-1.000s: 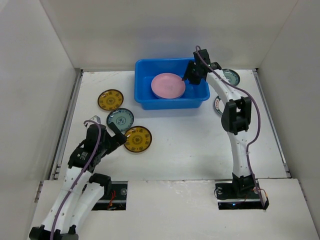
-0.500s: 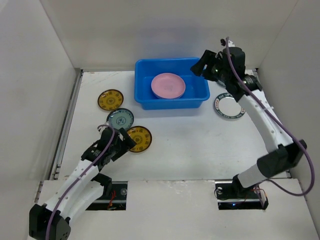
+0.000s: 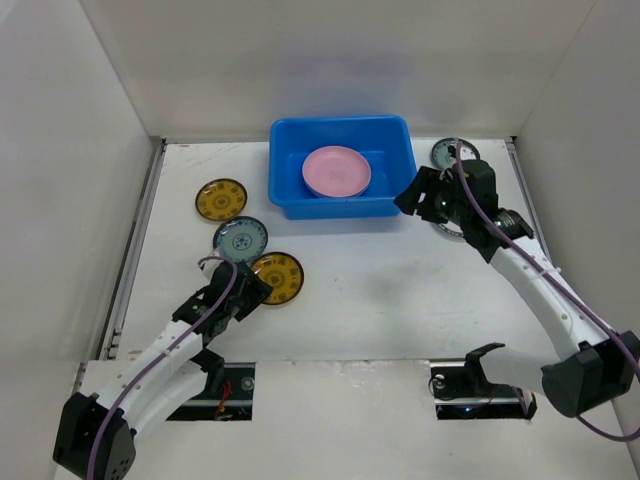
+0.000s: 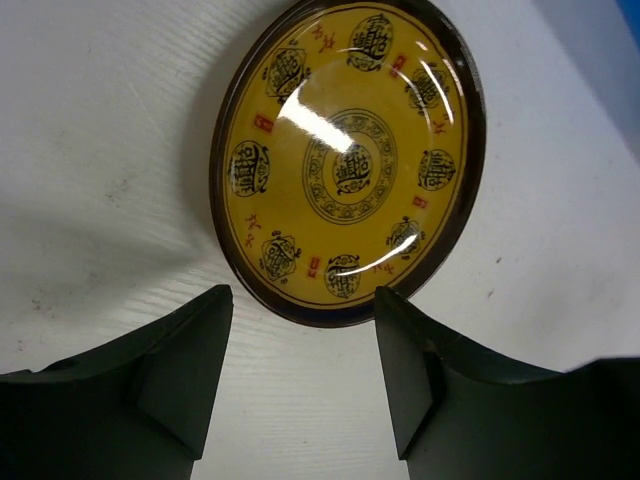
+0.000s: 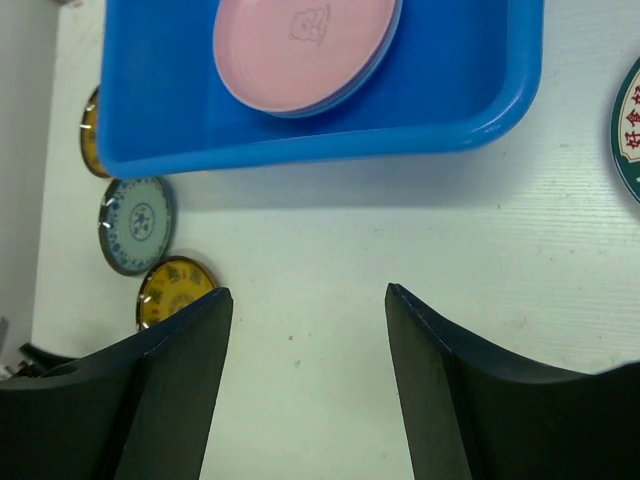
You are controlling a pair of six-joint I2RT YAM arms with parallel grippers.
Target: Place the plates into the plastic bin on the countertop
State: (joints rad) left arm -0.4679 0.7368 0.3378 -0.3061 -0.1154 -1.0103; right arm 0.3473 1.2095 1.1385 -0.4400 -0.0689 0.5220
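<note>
Left wrist shows the glossy round yellow plate (image 4: pixel 348 160) flat just beyond the left gripper (image 4: pixel 300 298), its fingers wide-spread, empty.

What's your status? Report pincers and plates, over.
Left pincer open, at near rim of nearest yellow plate. Right pincer open, empty. Pink plate in bin. No obstruction seen.

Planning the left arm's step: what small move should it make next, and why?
Probably ease the left gripper forward and down onto the near rim of the yellow plate: its jaws stand open and empty, the plate lies flat just ahead, not yet in the blue bin.
</note>
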